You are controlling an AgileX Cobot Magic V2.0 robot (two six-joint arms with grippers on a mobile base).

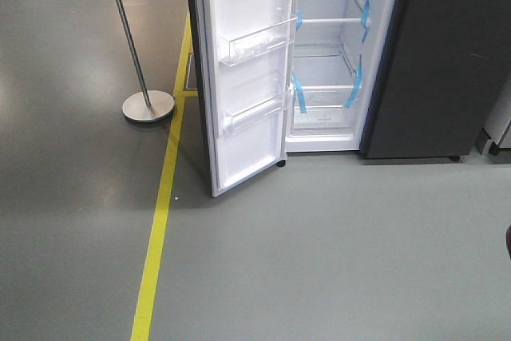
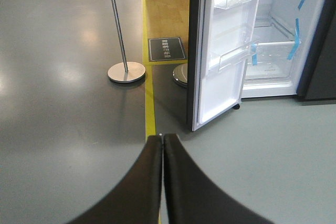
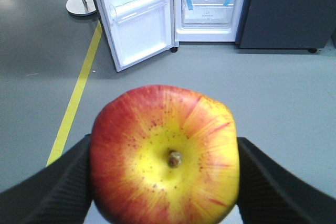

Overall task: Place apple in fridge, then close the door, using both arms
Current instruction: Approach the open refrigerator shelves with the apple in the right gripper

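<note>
The right gripper [image 3: 165, 182] holds the apple [image 3: 165, 156], with one finger on each side at 3 and 9 o'clock. The stem dimple faces the camera. The apple is up in the air, well apart from the fridge [image 1: 323, 61], which stands open at 12 o'clock. The door [image 1: 243, 101] is swung wide at 11 o'clock. The left gripper [image 2: 161, 141] is pressed together with nothing in it. I think the apple is hard, smooth and a bit slippery. It can roll and bruise, so hold its fat middle gently.
</note>
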